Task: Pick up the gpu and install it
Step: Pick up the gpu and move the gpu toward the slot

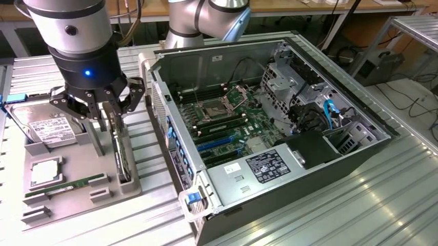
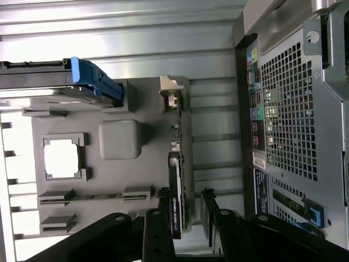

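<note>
The gpu (image 1: pixel 124 160) is a slim dark card standing on edge in a slot along the grey parts tray (image 1: pixel 81 165), on the side nearest the computer case. In the wrist view the gpu (image 2: pixel 176 188) runs lengthwise between my fingers. My gripper (image 1: pixel 112 134) hangs straight above the card's far end, open. In the wrist view my gripper (image 2: pixel 186 206) straddles the card. One finger (image 2: pixel 163 210) is close against the card's side, and the other finger (image 2: pixel 210 210) stands apart from it. The card still rests in the tray.
The open computer case (image 1: pixel 274 128) lies at the exterior view's right, its motherboard (image 1: pixel 226 120) and blue slots (image 1: pixel 217 144) exposed. The tray also holds a silver hard drive (image 1: pixel 44 128), a square chip (image 1: pixel 46 171) and a green memory stick (image 1: pixel 68 184). The case's rear panel (image 2: pixel 289 109) stands close by.
</note>
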Controlling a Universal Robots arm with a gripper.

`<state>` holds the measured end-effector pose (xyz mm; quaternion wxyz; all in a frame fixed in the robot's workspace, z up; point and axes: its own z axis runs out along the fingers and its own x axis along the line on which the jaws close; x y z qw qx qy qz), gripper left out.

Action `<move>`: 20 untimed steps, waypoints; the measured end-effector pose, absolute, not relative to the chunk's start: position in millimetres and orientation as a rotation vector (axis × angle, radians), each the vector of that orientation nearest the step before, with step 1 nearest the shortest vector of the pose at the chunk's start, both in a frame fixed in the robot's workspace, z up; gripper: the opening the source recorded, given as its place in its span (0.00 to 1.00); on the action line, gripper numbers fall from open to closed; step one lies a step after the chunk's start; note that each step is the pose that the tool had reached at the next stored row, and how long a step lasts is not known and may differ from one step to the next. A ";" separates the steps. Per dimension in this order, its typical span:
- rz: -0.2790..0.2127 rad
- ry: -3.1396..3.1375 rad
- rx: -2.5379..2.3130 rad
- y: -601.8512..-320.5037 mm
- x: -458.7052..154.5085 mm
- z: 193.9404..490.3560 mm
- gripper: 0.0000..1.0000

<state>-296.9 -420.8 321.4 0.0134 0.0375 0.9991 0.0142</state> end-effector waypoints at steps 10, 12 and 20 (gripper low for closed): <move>0.043 3.112 0.117 -421.0 -302.6 296.3 0.36; 0.040 3.113 0.117 -421.0 -302.6 296.1 0.36; 0.038 3.112 0.117 -419.2 -302.9 292.0 0.36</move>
